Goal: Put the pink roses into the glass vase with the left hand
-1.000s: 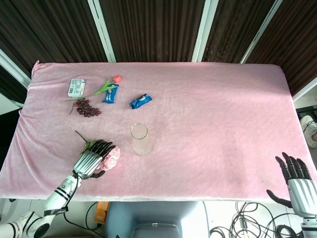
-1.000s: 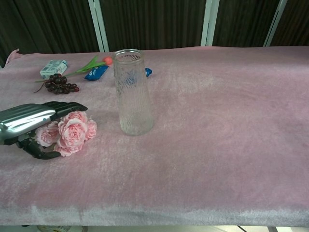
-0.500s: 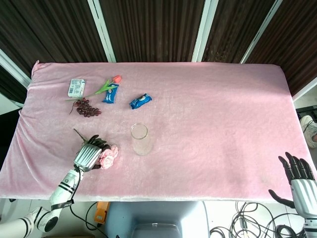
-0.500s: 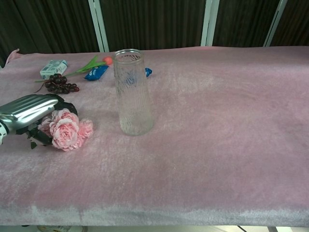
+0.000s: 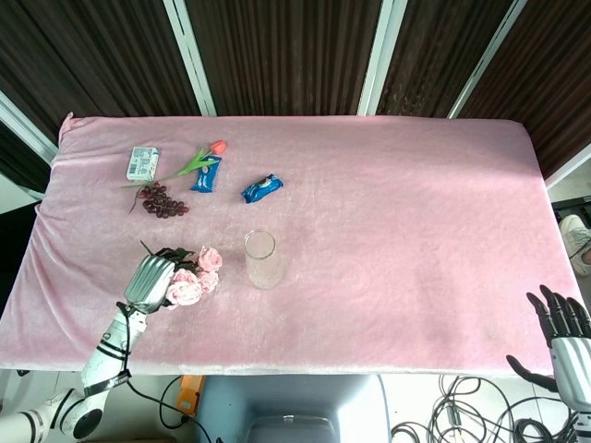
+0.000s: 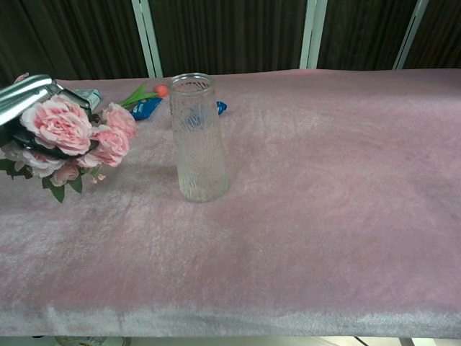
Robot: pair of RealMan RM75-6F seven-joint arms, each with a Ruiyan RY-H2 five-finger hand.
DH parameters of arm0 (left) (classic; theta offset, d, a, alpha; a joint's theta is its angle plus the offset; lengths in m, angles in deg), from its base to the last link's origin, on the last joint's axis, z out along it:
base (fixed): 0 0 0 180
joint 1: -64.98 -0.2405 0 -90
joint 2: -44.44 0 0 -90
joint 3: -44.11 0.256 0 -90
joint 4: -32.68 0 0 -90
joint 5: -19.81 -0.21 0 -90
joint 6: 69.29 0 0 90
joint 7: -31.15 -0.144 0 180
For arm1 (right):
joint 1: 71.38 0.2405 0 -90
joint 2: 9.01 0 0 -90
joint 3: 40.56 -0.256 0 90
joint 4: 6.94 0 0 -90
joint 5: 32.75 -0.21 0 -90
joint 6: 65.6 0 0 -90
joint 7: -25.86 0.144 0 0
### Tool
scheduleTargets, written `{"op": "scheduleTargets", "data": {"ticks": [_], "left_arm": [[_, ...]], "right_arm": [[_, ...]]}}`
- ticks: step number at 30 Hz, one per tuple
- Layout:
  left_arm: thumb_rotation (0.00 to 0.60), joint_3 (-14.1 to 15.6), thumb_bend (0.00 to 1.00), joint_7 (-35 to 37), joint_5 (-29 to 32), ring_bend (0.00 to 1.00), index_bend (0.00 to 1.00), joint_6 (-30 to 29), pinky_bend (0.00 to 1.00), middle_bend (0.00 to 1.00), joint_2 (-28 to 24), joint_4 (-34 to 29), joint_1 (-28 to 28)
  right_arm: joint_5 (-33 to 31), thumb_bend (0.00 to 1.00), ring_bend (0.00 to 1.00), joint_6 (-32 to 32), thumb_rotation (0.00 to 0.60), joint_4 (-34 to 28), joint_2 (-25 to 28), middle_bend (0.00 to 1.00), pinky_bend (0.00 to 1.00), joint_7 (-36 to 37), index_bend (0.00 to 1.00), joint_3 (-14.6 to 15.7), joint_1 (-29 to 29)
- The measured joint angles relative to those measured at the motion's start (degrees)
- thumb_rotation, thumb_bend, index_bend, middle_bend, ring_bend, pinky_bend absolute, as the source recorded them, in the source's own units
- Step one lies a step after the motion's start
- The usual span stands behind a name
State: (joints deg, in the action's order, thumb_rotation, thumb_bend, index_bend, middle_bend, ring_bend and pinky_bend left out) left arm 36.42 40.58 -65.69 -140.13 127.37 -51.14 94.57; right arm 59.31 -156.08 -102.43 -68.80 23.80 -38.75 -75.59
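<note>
My teleoperation lab station: pink velvet-covered table (image 5: 388,194) before dark slatted wall panels (image 5: 277,51), with loose cables (image 5: 462,406) on the tiled floor.

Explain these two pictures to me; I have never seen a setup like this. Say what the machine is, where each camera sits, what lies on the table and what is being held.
This is a two-armed robot with human-like hands. One camera looks down from its head, the other looks forward from its chest.

The left hand holds the pink roses, lifted off the pink tablecloth, beside the empty upright glass vase. The right hand hangs open past the table's near right corner.

Further back lie dark grapes, a single red flower, two blue packets and a small white box.
</note>
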Motion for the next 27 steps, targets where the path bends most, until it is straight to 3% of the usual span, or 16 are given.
{"op": "scheduleTargets", "data": {"ticks": [5,9,12,19,22,27], "left_arm": [[0.6,-4.9,0.42,2.9,7.4,0.63,0.84,-0.3,0.51,0.85,-8.8,-18.4,-1.2],[0.6,-12.2,0.42,7.7,17.9,0.65,0.84,1.1,0.57,0.86,-19.1,-35.1,-1.6],[0.6,-18.2,0.43,11.8,26.7,0.66,0.84,3.3,0.58,0.87,-27.5,-43.7,-1.3],[0.6,-31.3,0.44,24.9,45.6,0.66,0.85,10.5,0.62,0.87,-34.8,-49.6,3.3],[0.6,-33.9,0.44,26.7,52.7,0.66,0.85,12.6,0.63,0.87,-36.0,-50.3,6.8],[0.6,-35.6,0.44,24.4,62.5,0.66,0.85,12.1,0.64,0.88,-36.0,-50.8,15.0]], "right_arm": [[0.1,0.3,0.0,0.1,0.6,-0.1,0.0,0.0,0.0,-0.4,0.0,0.1,0.0],[0.4,0.3,0.0,0.4,0.6,-0.1,-0.1,0.0,0.0,-0.6,0.0,0.2,0.1],[0.3,0.3,0.0,0.8,0.6,-0.1,-0.1,0.0,0.0,-0.7,0.0,0.2,0.3],[-0.1,0.3,0.0,1.5,0.6,-0.2,-0.1,0.0,0.0,-0.7,0.0,0.1,0.7],[-0.3,0.3,0.0,1.3,0.6,-0.2,0.1,0.0,0.0,-0.2,0.0,0.0,0.6],[-0.4,0.3,0.0,0.8,0.6,0.0,0.4,0.0,0.0,0.9,0.0,-0.1,0.3]]}}
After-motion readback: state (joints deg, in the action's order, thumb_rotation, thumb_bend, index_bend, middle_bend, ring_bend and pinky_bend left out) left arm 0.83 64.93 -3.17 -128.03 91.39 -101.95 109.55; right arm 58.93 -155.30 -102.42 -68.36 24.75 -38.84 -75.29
